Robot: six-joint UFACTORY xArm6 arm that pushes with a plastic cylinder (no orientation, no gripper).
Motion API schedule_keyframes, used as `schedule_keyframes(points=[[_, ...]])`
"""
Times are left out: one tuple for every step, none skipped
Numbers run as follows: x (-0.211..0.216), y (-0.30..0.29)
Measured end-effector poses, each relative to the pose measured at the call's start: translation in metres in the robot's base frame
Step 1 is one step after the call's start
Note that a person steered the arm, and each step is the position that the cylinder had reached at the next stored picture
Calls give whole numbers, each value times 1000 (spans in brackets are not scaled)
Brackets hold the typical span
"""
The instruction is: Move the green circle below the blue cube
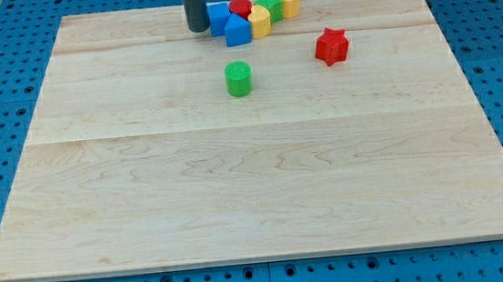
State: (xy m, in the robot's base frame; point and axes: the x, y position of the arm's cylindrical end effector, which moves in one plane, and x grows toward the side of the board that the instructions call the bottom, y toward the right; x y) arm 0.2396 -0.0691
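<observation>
Gripper: none on this arm, so no open/closed state to tell; it ends in a dark rod, and my tip (pixel 197 29) sits on the pale wooden counter (pixel 255 186) near the view's top edge, just left of the blue cube (pixel 218 17), touching or nearly so.

Green ribbed circle block (pixel 239 78) stands alone, below the cluster & a bit right of my tip, well apart from it, not touching any block.

Cluster right of the tip, packed close: blue cube, blue triangular block (pixel 237 31) just below-right of it, red round block (pixel 240 7) behind, yellow block (pixel 260 20), green block (pixel 269 3) (shape unclear), 2nd yellow block (pixel 289 1) at far right.

Red star block (pixel 332 45) sits apart, right of the green circle.
</observation>
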Motion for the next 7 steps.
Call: schedule_keyframes(points=[[32,-12],[79,0],[86,59],[94,92],[128,97],[136,67],[136,31]])
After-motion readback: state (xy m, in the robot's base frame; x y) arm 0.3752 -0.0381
